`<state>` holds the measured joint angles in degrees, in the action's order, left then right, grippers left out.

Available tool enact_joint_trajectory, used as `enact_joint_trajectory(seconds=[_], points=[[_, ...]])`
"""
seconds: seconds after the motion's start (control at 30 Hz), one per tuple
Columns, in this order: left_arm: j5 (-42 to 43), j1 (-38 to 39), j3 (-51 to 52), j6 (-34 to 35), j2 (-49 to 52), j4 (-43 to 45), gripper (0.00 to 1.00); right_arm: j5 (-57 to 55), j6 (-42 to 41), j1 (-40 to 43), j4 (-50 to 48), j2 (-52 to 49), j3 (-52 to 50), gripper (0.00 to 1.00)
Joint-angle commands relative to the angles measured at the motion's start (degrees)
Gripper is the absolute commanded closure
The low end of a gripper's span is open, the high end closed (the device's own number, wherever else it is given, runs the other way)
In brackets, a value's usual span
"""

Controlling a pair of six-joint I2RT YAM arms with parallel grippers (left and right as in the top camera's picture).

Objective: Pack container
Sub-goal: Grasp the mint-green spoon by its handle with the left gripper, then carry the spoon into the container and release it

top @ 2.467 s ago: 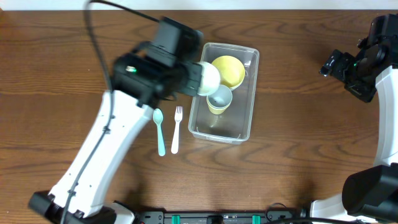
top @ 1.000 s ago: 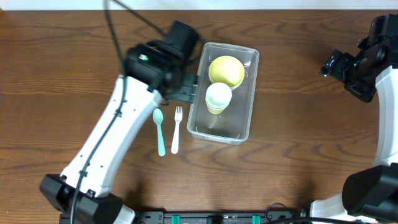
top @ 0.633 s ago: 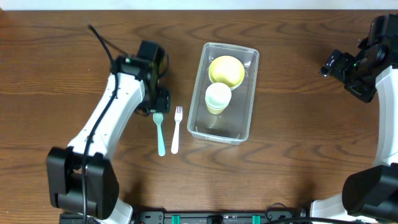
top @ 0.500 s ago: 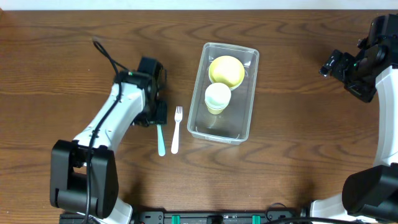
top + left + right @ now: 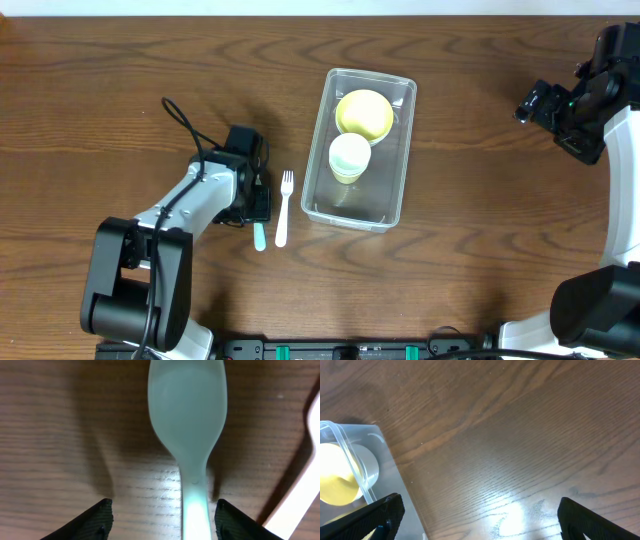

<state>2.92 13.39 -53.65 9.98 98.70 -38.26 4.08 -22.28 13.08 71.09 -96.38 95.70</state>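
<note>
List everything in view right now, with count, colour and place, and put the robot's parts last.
table: one, brown wood, under everything
container: one, clear, centre of the table
bowl: one, yellow, in the container's far end
cup: one, yellow with a pale whitish piece nested in it, in the container next to the bowl
fork: one, white, left of the container
spoon: one, pale teal, left of the fork
left fingers: two, black, open on either side of the spoon handle
right fingers: two, black, open, above bare table right of the container

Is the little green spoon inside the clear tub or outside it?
Outside. The spoon lies on the table left of the container, beside the white fork, between the left gripper's open fingers.
</note>
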Motion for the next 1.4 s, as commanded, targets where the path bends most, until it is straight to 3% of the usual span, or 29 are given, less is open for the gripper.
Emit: enact_joint_trajectory(seconds=[0.0,0.13,0.23,0.3,0.5,0.63,0.73,1.07,1.2,1.37], points=[[2.51,-0.09,2.10,1.33,-0.20,2.14,0.39,-0.20,0.07,0.35,0.07,-0.22,0.04,0.01],[2.49,-0.09,2.86,1.77,-0.20,3.56,0.45,-0.20,0.07,0.35,0.07,-0.22,0.04,0.01],[2.49,-0.09,2.86,1.75,-0.20,4.17,0.57,-0.20,0.07,0.35,0.07,-0.22,0.04,0.01],[2.49,-0.09,2.86,1.75,-0.20,4.31,0.71,-0.20,0.07,0.35,0.07,-0.22,0.04,0.01],[2.47,-0.09,2.78,1.73,-0.22,4.26,0.86,-0.20,0.07,0.35,0.07,-0.22,0.04,0.01],[2.47,-0.09,0.57,1.66,-0.72,1.55,0.86,-0.20,0.07,0.35,0.07,-0.22,0.04,0.01],[2.43,-0.09,-3.54,0.33,-2.38,-2.97,0.92,-0.20,0.07,0.35,0.07,-0.22,0.04,0.01],[2.54,1.60,-24.13,0.22,-11.93,-19.89,0.94,-0.20,0.07,0.35,0.07,-0.22,0.04,0.01],[4.07,8.09,-29.35,1.84,-14.78,-21.07,0.94,-0.20,0.07,0.35,0.07,-0.22,0.04,0.01],[3.93,21.03,-30.01,5.66,-14.32,-13.77,0.94,-0.20,0.07,0.35,0.07,-0.22,0.04,0.01]])
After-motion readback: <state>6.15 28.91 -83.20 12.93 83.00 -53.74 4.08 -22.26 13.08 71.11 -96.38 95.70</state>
